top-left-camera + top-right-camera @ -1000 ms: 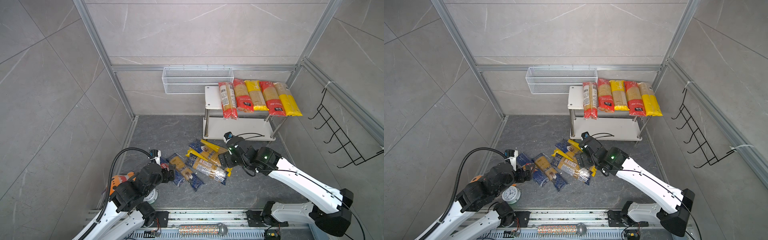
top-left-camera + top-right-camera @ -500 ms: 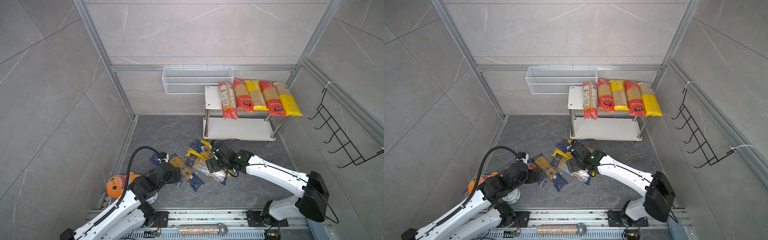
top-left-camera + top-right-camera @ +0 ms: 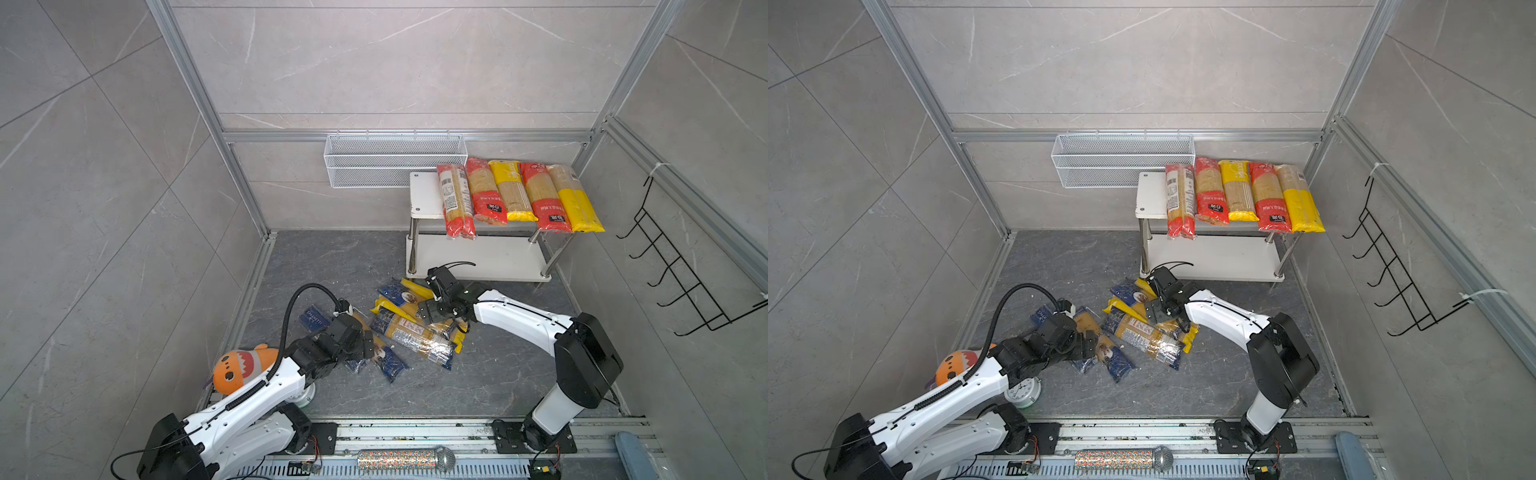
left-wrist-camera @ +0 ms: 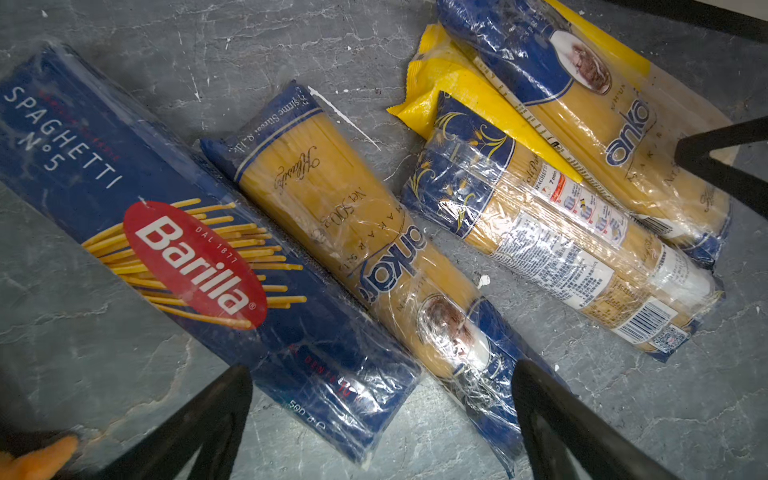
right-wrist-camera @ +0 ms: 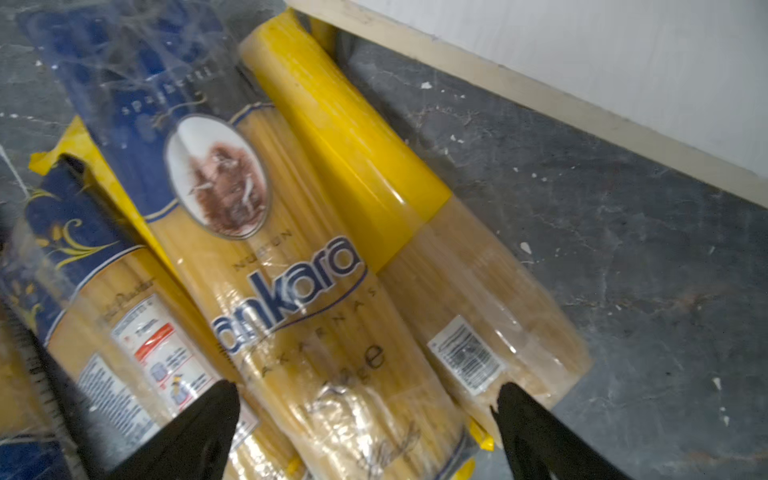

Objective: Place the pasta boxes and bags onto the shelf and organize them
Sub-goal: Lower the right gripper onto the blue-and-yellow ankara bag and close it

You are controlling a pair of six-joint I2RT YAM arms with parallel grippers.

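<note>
My right gripper (image 5: 365,399) hangs low over the pile (image 3: 411,320) of pasta on the floor (image 3: 332,257). Its jaws are spread as wide as they go, and it holds nothing. Between its fingers (image 5: 199,424) lies an Ankara bag (image 5: 291,291). The clear end of a yellow bag (image 5: 478,316) presses against that bag, just inside one fingertip. I have set the jaws across the bags' narrow width, which I judge is the only way to grip such long packs. With both bags inside the gap, closing now could catch two at once.

The shelf (image 3: 419,195) stands just beyond this gripper, and its lower board (image 5: 582,62) is bare and close. Five bags (image 3: 515,195) lie side by side on the top board. Their ends hang over the front edge, probably because they are longer than the board is deep. One end of the top board is bare.

My left gripper (image 4: 380,374) is also wide open and empty, poised above the near side of the pile. Under it are the end of the Barilla box (image 4: 187,257) and a second Ankara bag (image 4: 353,232), lying side by side and touching. The shelf is well away from this gripper, past the pile. That is likely why my right gripper is the one lined up for a pick.
</note>
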